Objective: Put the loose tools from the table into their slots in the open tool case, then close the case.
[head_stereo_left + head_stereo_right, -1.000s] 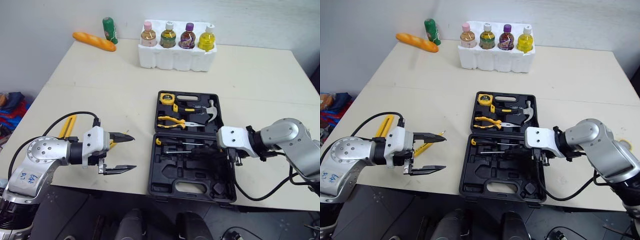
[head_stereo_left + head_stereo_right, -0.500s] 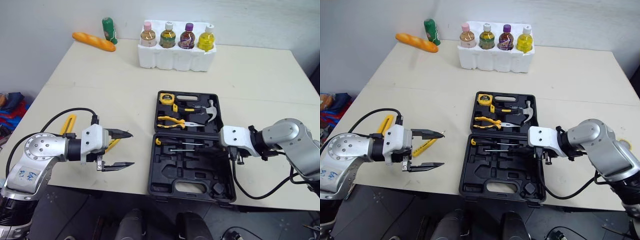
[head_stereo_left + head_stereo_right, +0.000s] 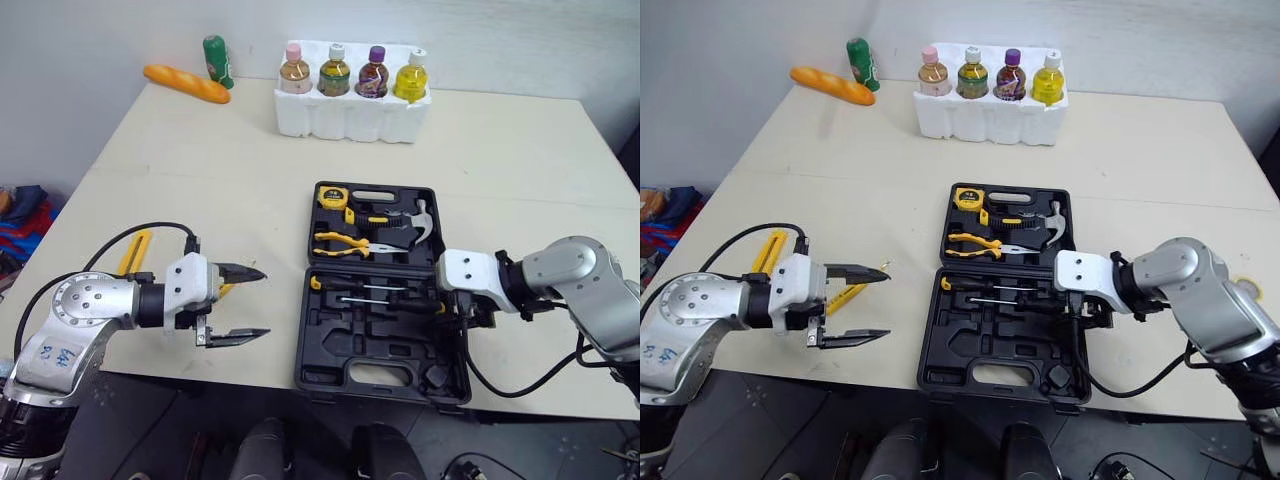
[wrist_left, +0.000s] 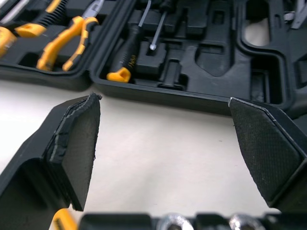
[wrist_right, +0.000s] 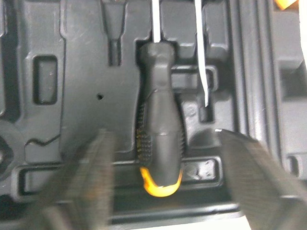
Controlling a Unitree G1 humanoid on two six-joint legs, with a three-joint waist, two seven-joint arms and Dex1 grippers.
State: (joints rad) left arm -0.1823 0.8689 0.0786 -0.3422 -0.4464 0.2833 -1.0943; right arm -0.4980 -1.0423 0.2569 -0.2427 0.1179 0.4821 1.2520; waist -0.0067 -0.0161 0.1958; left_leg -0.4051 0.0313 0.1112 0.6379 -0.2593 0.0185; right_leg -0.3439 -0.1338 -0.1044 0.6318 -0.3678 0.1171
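The black tool case (image 3: 383, 372) lies open mid-table. Its far half holds a tape measure (image 3: 334, 197), pliers (image 3: 345, 242) and a hammer (image 3: 412, 222); its near half holds two screwdrivers (image 3: 360, 290). My right gripper (image 3: 464, 312) hovers over the near half's right edge, open, with its fingers (image 5: 91, 182) either side of a black, yellow-tipped screwdriver handle (image 5: 160, 120) lying in its slot. My left gripper (image 3: 263, 303) hangs open and empty above the table left of the case. Yellow tools (image 3: 134, 251) lie on the table by it.
At the back stands a white foam tray (image 3: 350, 115) with several bottles. A bread loaf (image 3: 187, 83) and a green bottle (image 3: 216, 60) sit at the back left corner. The case's near rim almost reaches the table's front edge (image 3: 250, 385).
My right gripper's fingers have spread apart over the screwdriver in the case's near half. The left gripper has barely shifted and stays open.
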